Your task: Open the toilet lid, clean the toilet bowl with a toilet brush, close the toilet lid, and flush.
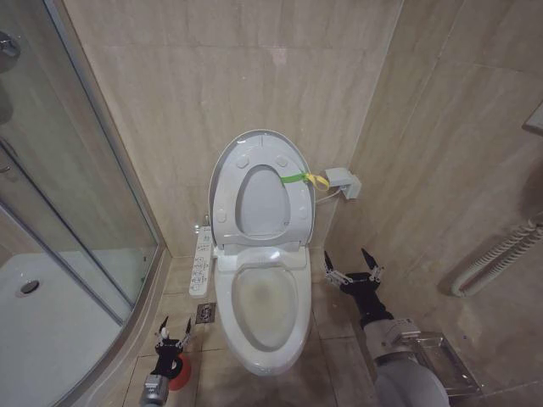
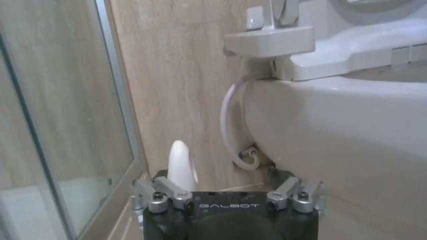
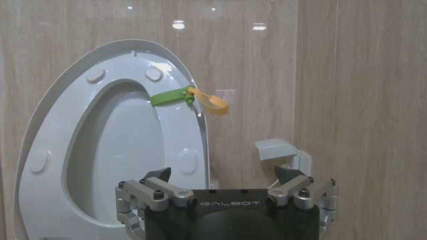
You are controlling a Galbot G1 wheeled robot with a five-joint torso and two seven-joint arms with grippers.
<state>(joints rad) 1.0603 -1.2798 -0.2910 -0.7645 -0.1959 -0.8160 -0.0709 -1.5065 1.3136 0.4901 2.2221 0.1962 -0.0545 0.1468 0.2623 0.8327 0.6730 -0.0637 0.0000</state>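
Two steps of four look done to me; the toilet lid stands raised behind the toilet bowl, which I judge scrubbed; my right gripper hovers spread beside the bowl; my left gripper hangs spread over the toilet brush opposite.

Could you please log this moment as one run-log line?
glossy white oval toilet lid: raised | white ceramic toilet bowl: exposed | left end effector: open above thin white toilet brush handle | right end effector: open, beside bowl
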